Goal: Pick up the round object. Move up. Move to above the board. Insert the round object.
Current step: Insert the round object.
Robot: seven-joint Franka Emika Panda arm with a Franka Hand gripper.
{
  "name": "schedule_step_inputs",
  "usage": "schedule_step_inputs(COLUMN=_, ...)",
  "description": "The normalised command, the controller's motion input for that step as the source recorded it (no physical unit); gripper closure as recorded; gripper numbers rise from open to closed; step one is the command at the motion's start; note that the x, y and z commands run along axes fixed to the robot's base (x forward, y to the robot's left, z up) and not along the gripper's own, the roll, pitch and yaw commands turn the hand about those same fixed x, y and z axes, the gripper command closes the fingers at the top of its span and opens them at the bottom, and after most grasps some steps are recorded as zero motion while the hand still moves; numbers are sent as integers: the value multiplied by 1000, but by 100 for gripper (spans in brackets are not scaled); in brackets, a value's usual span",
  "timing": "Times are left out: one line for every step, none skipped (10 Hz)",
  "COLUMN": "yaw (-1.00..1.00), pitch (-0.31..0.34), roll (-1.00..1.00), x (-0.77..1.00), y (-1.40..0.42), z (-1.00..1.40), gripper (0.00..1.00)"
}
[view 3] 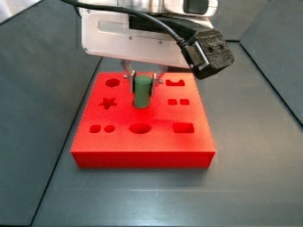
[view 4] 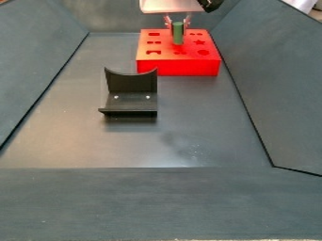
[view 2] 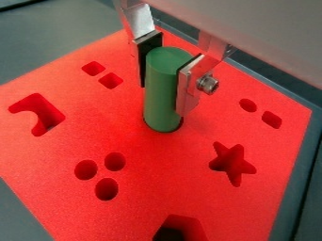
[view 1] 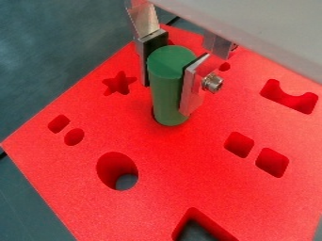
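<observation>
The round object [view 1: 168, 89] is a green cylinder peg that stands upright between my fingers. Its lower end sits in a round hole near the middle of the red board [view 1: 151, 179]. My gripper [view 1: 171, 80] is over the board's centre, shut on the peg, with a pad against each side. The same grip shows in the second wrist view: peg [view 2: 161, 89], gripper [view 2: 169, 80], board [view 2: 75, 132]. Both side views show the peg [view 3: 142, 90] [view 4: 178, 34] under the gripper [view 3: 141, 82] [view 4: 178, 28] on the board [view 3: 142, 146] [view 4: 183, 61].
The board has other cut-outs: a star [view 1: 119, 84], a large circle [view 1: 117, 169], squares [view 1: 255, 152] and dots. The dark fixture [view 4: 127, 92] stands on the grey floor in front of the board. Sloped dark walls [view 4: 38, 85] bound the workspace.
</observation>
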Motion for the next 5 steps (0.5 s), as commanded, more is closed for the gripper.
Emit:
schedule_step_inputs(yaw=0, pitch=-157, roll=-21, x=0, y=0, z=-749, gripper=100)
schedule_step_inputs(yaw=0, pitch=0, roll=67, x=0, y=-11, z=0, gripper=100)
schedule_step_inputs(yaw=0, pitch=0, roll=9, x=0, y=0, z=0, gripper=100)
schedule_step_inputs(yaw=0, pitch=-99, roll=0, x=0, y=-3, z=-100, gripper=100)
schedule_step_inputs(yaw=146, pitch=-153, roll=0, x=0, y=-229, z=-214, gripper=100)
